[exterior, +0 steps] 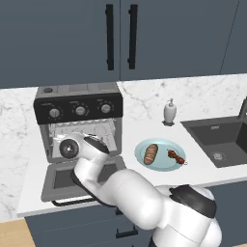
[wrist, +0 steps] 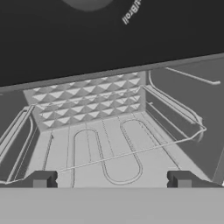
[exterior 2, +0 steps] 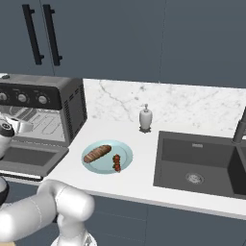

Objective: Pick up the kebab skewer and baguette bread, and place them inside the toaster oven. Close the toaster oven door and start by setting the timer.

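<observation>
White marble worktop (exterior: 144, 101) under dark cabinets. Nothing loaded yet: baguette bread (exterior: 151, 154) and kebab skewer (exterior: 176, 156) side by side on blue plate (exterior: 161, 166) near front edge. Toaster oven (exterior: 77, 120) at left end, door (exterior: 60, 181) dropped flat, wire rack (wrist: 113, 148) bare. Fingers (wrist: 41, 179) spread wide, holding nothing, facing cavity. Loading, closing, timer all pending.

pincer (wrist: 112, 179) wide apart | facing toaster oven (wrist: 175, 113) wire rack (wrist: 105, 148)

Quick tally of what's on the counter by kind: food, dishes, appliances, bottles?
Food: 2, baguette bread and kebab skewer
Dishes: 1, plate
Appliances: 1, toaster oven, door down
Bottles: 1, soap dispenser
Total: 5
</observation>
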You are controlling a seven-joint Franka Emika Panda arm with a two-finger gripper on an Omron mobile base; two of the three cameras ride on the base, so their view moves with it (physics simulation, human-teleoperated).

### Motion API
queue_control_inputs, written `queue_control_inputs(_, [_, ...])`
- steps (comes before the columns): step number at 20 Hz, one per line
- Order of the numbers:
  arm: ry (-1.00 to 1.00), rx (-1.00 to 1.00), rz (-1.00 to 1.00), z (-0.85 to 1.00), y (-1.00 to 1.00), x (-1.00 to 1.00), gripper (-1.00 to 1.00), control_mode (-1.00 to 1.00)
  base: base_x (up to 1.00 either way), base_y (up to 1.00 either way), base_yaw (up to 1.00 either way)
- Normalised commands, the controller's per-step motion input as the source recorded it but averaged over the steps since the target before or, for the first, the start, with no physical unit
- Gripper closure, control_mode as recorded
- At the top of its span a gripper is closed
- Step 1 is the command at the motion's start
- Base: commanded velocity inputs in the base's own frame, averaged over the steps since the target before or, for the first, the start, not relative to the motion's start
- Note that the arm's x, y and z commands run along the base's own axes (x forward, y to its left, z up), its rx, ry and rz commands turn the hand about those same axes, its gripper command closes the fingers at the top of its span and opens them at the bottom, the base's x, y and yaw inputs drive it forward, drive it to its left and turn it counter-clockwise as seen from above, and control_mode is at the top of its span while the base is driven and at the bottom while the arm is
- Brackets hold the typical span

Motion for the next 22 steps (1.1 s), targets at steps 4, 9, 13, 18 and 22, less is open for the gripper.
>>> queue_control_inputs(4, [-0.06,-0.02,0.0,-0.09,0.01,0.24,-1.0,-1.0,0.0,0.0,0.0])
queue_control_inputs(9, [-0.02,-0.01,0.0,-0.04,0.1,0.29,-1.0,-1.0,0.0,0.0,0.0])
queue_control_inputs(13, [0.0,0.0,0.0,-0.03,0.0,0.36,-1.0,-1.0,0.0,0.0,0.0])
queue_control_inputs(18, [0.0,-0.01,0.0,-0.26,0.08,0.29,-1.0,-1.0,0.0,0.0,0.0])
queue_control_inputs(22, [0.01,-0.02,0.0,-0.31,0.15,0.22,-1.0,-1.0,0.0,0.0,0.0])
